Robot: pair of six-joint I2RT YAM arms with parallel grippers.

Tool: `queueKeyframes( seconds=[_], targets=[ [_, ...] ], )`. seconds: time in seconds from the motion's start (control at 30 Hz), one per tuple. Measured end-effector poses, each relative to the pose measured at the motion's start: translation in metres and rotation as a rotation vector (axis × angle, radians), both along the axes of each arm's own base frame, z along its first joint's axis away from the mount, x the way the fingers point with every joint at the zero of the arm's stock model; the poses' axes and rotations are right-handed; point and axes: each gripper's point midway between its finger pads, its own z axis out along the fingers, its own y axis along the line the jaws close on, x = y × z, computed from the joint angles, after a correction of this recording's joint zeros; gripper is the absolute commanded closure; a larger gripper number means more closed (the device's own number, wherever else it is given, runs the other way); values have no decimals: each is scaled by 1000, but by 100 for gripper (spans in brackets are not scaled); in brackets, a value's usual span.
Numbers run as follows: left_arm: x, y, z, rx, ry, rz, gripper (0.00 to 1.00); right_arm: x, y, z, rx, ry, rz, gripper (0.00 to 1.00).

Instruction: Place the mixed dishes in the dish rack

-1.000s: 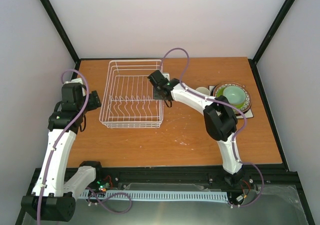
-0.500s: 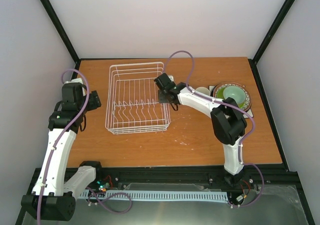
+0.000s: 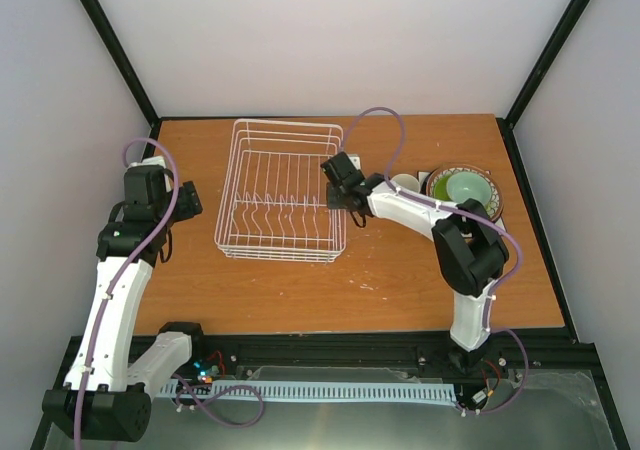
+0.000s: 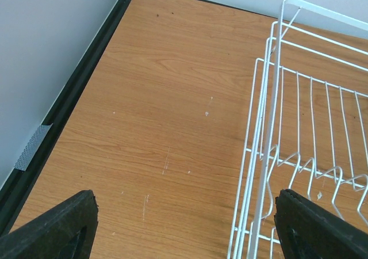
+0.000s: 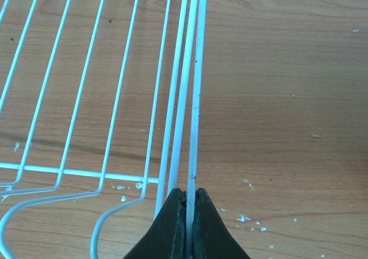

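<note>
One white, pronged wire dish rack (image 3: 283,198), rim clamped in right gripper (image 5: 187,194).

Bright, even, diffuse light from overhead; no harsh glare anywhere. Only faint, soft shadows beneath the rectangular white wire dish rack (image 3: 282,254) on the orange-brown wooden bench (image 3: 380,270). Clear but short on fine detail from the top. Crisp wood grain through both wrist lenses. Blurred at the lower corners: dark fingers (image 4: 57,227) of the left tool (image 4: 187,236). Slightly soft nearest the right tool (image 5: 187,198): the closest wires.
</note>
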Motion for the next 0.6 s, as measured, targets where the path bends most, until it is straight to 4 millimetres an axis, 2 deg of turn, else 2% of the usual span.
queueKeyframes(
  seconds=[0.23,0.43,0.6],
  targets=[
    [0,1,0,2,1,2,16,-4,-11,-1,-7,-4,-15,97],
    [0,1,-1,3,3,3,16,-25,-25,4,-140,40,79,97],
    [0,1,-1,5,3,6,16,-30,-30,6,-195,66,124,97]
  ],
)
